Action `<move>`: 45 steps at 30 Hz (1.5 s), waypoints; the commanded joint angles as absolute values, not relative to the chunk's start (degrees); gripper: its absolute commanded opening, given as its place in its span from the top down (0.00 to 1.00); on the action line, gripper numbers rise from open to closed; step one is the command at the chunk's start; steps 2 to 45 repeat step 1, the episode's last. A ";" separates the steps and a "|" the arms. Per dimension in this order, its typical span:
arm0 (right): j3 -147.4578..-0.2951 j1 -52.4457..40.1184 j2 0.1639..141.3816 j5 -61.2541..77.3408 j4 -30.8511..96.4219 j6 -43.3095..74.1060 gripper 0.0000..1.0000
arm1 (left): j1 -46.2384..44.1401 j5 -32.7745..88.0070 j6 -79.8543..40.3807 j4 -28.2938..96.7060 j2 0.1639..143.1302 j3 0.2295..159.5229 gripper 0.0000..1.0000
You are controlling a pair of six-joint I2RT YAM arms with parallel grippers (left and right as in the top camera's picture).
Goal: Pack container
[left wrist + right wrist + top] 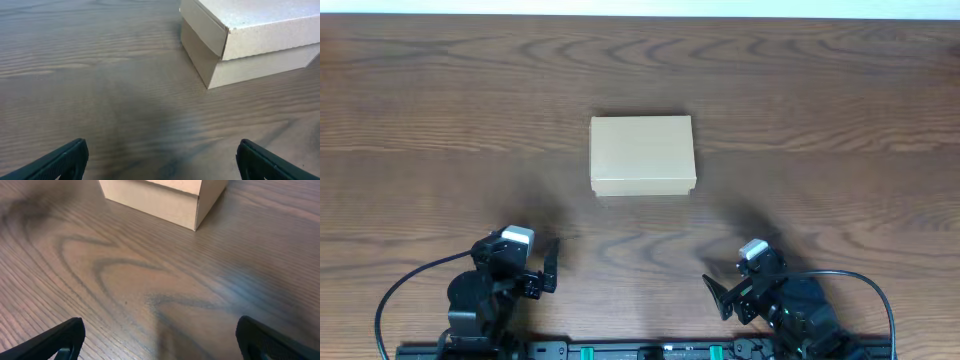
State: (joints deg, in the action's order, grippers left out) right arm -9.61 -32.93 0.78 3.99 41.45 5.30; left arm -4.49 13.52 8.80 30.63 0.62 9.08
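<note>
The container (642,155) is a small tan cardboard box with its lift-off lid shut, standing in the middle of the wooden table. It also shows in the left wrist view (250,37) at the upper right and in the right wrist view (165,197) at the top. My left gripper (546,268) is open and empty near the front left, well short of the box; its fingertips frame bare wood (162,157). My right gripper (720,292) is open and empty near the front right, fingertips over bare wood (160,337). No pens are in view.
The wooden table (840,120) stretches wide on all sides of the box. A black rail with the arm bases (640,350) runs along the front edge, with cables looping at both sides.
</note>
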 commanded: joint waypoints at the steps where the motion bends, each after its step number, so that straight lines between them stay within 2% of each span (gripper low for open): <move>1: -9.21 -33.63 0.32 3.20 41.45 4.62 0.01 | -4.05 13.52 8.21 30.63 0.25 8.40 0.05; 45: -9.21 -33.63 0.32 3.20 41.45 4.62 0.01 | -4.05 13.52 8.21 30.63 0.25 8.40 0.05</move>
